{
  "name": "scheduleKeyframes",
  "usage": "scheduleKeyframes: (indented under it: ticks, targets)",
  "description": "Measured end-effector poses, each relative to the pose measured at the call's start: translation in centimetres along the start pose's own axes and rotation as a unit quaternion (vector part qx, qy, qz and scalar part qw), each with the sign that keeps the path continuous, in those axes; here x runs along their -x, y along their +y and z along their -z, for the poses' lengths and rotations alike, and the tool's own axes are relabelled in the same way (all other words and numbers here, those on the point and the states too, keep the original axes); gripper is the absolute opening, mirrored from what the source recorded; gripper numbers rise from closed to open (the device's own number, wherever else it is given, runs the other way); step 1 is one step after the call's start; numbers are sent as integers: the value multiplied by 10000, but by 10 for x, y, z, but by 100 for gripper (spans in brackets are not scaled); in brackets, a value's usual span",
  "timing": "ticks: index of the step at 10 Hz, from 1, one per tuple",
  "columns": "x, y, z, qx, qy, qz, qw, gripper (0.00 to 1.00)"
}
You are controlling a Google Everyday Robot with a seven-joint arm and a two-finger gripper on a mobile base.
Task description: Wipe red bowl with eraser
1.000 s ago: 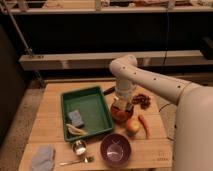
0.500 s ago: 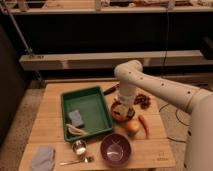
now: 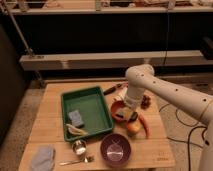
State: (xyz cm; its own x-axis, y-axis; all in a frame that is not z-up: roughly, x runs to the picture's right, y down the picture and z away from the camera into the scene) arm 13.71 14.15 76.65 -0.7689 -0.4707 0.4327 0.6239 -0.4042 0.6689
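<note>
The red bowl (image 3: 116, 108) sits on the wooden table just right of the green tray, partly covered by my arm. My gripper (image 3: 126, 115) points down above the bowl from the white arm and is shut on a small pale block, the eraser (image 3: 122, 118). The far side of the bowl is hidden behind the wrist.
The green tray (image 3: 100, 121) holds a blue sponge (image 3: 76, 117) and a pale peel-like item (image 3: 76, 130). A purple bowl (image 3: 116, 149), metal cup (image 3: 79, 146), spoon (image 3: 77, 161) and grey cloth (image 3: 42, 157) lie in front. An orange fruit (image 3: 133, 129), carrot (image 3: 145, 125) and dark grapes (image 3: 146, 101) crowd the bowl's right.
The arm's elbow has swung to the right, while the gripper has stayed above the red bowl, shifting slightly toward the front right.
</note>
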Motion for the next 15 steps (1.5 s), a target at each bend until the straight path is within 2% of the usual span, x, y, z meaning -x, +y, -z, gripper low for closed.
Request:
scheduleKeyframes:
  ticks: [4,6,10,13,15]
  targets:
    - [15,19,6,-20,170,-273,9995,20]
    - [8,27,16,83,240,-308,9992,20]
    - [-19,44,45,373,368,-312,9981,20]
    - [-53,36,58,502,438,-72,9978,20]
    - [-64,33,58,507,430,34,9978,20]
